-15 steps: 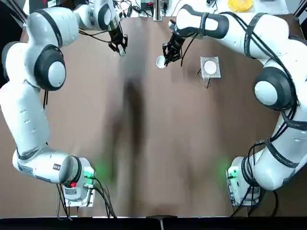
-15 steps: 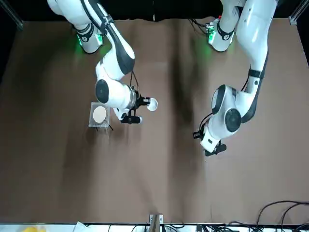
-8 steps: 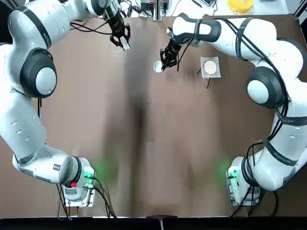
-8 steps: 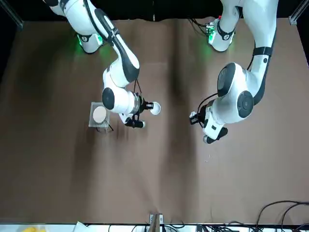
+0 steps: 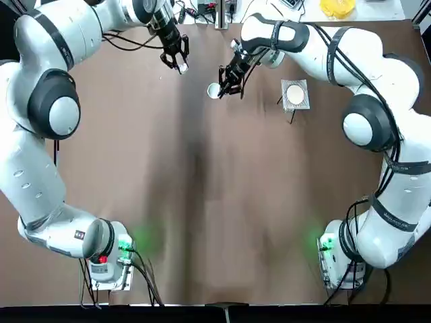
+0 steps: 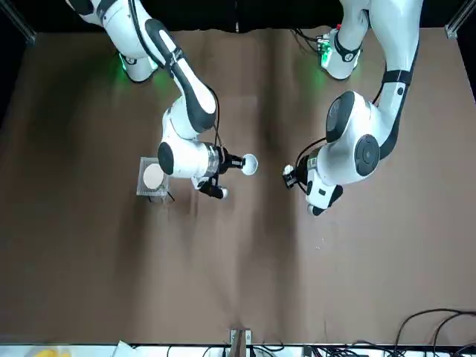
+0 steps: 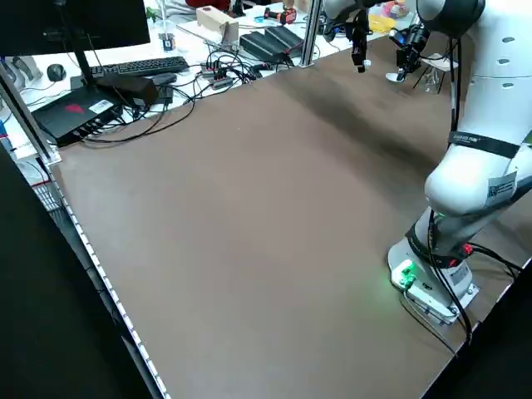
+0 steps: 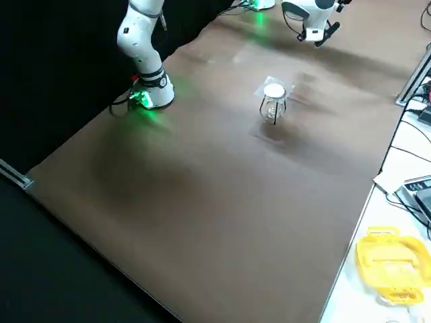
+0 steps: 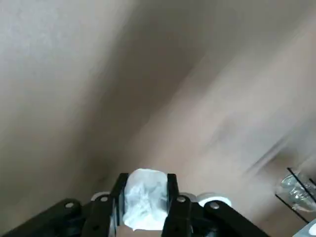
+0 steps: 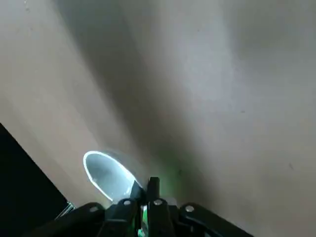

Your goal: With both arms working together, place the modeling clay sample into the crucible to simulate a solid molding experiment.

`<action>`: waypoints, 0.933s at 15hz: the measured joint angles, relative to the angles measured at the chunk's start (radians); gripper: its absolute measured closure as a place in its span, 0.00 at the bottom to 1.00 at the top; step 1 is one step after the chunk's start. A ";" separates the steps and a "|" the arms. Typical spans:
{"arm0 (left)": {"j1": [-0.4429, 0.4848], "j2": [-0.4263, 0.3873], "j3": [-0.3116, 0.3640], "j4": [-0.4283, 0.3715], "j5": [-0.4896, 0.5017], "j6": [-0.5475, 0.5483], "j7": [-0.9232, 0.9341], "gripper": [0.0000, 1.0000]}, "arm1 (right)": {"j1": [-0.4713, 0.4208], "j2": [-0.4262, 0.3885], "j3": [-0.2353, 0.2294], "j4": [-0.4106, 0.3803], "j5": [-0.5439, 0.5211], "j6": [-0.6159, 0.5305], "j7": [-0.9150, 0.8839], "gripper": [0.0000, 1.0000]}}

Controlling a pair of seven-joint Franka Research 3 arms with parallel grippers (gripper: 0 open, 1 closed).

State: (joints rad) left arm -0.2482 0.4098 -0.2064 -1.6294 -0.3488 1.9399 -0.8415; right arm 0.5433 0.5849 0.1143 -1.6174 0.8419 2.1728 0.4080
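Over the far part of the surface [image 5: 215, 208], the right gripper [image 5: 223, 86] is closed on the crucible [image 10: 109, 174] at its rim; the left gripper [image 5: 181, 65], near it, pinches the clay [image 9: 145, 200] by its sides. The crucible is probably light, stiff, smooth and chippable: a steady rim hold suits it, with its mouth left free, though it could pivot. The smaller clay is likely soft and slightly tacky; a gentle side grip should limit denting, but it may cling at release.
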 joint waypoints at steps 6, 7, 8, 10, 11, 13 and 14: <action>-0.010 0.000 -0.020 0.000 -0.044 0.000 -0.136 0.63 | 0.049 0.015 0.000 0.001 0.024 0.055 0.004 0.94; -0.011 0.000 -0.025 0.001 -0.046 0.000 -0.171 0.63 | 0.058 0.021 0.000 0.003 0.028 0.071 0.005 0.94; -0.014 0.000 -0.030 0.001 -0.047 0.000 -0.205 0.63 | 0.068 0.027 0.000 0.005 0.031 0.083 0.018 0.94; -0.022 0.000 -0.038 0.001 -0.047 0.000 -0.267 0.63 | 0.086 0.035 0.000 0.014 0.035 0.109 0.040 0.94; -0.028 0.000 -0.039 0.001 -0.047 0.000 -0.297 0.63 | 0.091 0.036 0.000 0.019 0.036 0.113 0.046 0.94; -0.042 0.001 -0.040 0.001 -0.047 0.000 -0.350 0.63 | 0.095 0.037 0.000 0.028 0.036 0.116 0.054 0.94; -0.048 0.003 -0.040 0.001 -0.047 0.000 -0.370 0.63 | 0.095 0.037 -0.002 0.032 0.036 0.119 0.056 0.94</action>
State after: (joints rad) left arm -0.2961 0.4125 -0.2461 -1.6282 -0.3957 1.9399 -1.2119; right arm 0.6385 0.6220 0.1126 -1.5856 0.8781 2.2913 0.4639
